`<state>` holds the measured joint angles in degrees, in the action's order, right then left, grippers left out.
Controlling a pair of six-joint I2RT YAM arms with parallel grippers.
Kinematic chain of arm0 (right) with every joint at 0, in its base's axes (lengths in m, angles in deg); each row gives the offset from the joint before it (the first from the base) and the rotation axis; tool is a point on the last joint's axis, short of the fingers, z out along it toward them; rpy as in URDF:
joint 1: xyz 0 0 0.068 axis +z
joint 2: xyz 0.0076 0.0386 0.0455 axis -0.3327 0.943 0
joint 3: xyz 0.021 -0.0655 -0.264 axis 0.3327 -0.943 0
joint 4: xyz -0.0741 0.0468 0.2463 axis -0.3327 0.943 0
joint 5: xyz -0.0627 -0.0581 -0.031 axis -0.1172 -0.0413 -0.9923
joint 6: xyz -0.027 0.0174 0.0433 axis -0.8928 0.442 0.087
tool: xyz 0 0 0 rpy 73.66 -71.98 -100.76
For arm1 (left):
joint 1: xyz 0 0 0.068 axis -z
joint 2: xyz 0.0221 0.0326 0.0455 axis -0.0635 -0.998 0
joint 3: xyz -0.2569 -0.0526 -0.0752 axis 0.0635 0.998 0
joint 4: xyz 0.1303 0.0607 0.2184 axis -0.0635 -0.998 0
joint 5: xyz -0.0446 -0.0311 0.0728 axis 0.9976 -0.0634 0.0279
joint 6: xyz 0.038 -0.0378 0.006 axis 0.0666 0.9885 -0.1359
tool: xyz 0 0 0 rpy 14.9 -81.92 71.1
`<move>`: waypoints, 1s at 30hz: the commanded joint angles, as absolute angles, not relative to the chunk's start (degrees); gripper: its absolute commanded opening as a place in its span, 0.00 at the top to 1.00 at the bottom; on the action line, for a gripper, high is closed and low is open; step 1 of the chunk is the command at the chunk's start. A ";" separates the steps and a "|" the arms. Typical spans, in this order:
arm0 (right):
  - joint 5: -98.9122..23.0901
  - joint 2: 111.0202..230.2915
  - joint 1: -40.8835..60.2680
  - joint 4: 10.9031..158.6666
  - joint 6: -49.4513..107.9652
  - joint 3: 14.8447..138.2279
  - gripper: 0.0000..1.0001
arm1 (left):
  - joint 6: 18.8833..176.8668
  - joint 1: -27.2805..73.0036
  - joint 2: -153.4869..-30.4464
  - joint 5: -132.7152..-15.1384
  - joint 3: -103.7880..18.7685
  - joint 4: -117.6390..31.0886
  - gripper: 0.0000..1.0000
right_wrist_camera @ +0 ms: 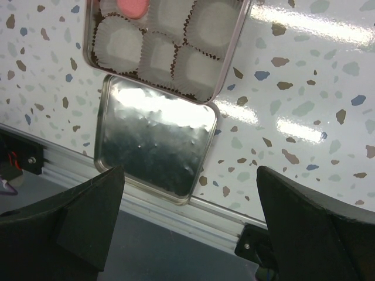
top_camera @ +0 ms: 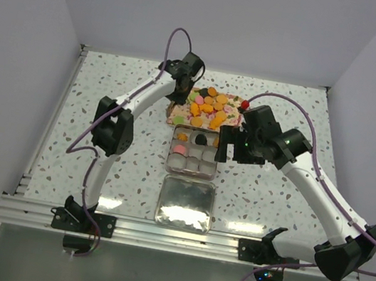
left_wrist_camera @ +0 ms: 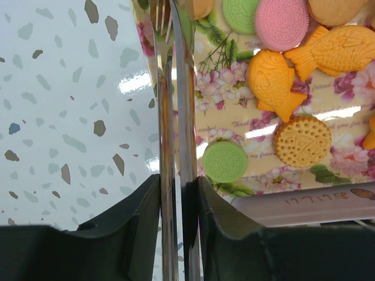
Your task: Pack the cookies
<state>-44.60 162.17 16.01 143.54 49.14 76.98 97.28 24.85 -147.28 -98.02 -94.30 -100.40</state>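
The cookies [top_camera: 208, 106] lie heaped on a floral tray [top_camera: 175, 118]; most are orange, a few pink and green. My left gripper [top_camera: 178, 98] hangs over the tray's left edge, shut on metal tongs [left_wrist_camera: 174, 117]. The tong blades run up between my fingers, and their toothed tips sit over the tray rim. A green cookie [left_wrist_camera: 225, 161], a round orange one [left_wrist_camera: 303, 141] and a pink one [left_wrist_camera: 282, 23] lie to the right of the tongs. The open tin [top_camera: 194, 152] holds paper cups and a few cookies, including a pink one [right_wrist_camera: 132, 6]. My right gripper [top_camera: 227, 145] stands open beside the tin's right side.
The tin's lid [top_camera: 185, 203] lies shiny side up just in front of the tin, near the table's front rail [right_wrist_camera: 176, 202]. Both arms arch inward over the speckled tabletop [top_camera: 111, 84]. White walls close in the back and both sides.
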 commanded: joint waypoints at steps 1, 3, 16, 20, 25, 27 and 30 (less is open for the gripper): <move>-45.20 161.38 15.81 143.69 48.46 78.86 0.01 | 96.58 24.40 -145.32 -98.10 -95.15 -99.61 0.71; -45.20 161.03 15.81 143.69 48.90 78.77 0.01 | 96.67 24.49 -144.88 -97.57 -95.15 -99.35 0.75; -44.76 158.92 15.81 143.25 50.30 78.07 0.01 | 96.58 24.40 -137.16 -96.43 -92.95 -98.82 0.85; -43.80 158.92 15.81 142.11 50.83 77.72 0.01 | 95.70 24.40 -130.31 -95.55 -89.00 -97.32 0.86; -42.39 158.92 15.81 141.14 51.53 77.63 0.01 | 95.26 24.40 -124.59 -94.94 -84.78 -98.20 0.89; -42.91 158.83 15.81 141.32 51.36 78.15 0.01 | 95.08 24.49 -120.46 -93.62 -80.85 -97.59 0.90; -43.44 158.83 15.81 142.02 50.83 79.03 0.01 | 94.38 25.01 -112.91 -89.15 -72.23 -94.44 0.90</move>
